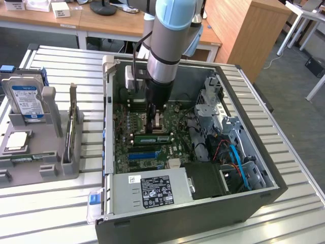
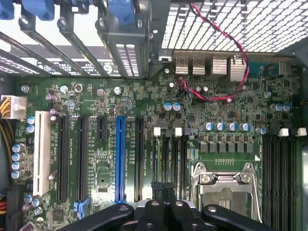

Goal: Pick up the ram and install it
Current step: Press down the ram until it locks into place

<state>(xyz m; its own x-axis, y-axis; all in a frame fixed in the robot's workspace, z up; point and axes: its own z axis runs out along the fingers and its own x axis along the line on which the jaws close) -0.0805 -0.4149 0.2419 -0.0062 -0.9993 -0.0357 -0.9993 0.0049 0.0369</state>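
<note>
Down inside the open computer case [image 1: 109, 127], the arm [image 1: 170, 40] is reaching toward the motherboard [image 2: 144, 103], its bulk blocking much of the board in the exterior view. The gripper [image 1: 155, 121] is showing its black fingers [image 2: 154, 204] pressed together, nothing clamped between them. Just below them in the exterior view, the ram [image 1: 151, 139] is lying flat-looking along the board, a green stick with a pale label; whether it is fully seated is hard to make out. From the wrist, the blue slot [image 2: 120, 159] is running down to the left of the fingers, its lower end in view.
</note>
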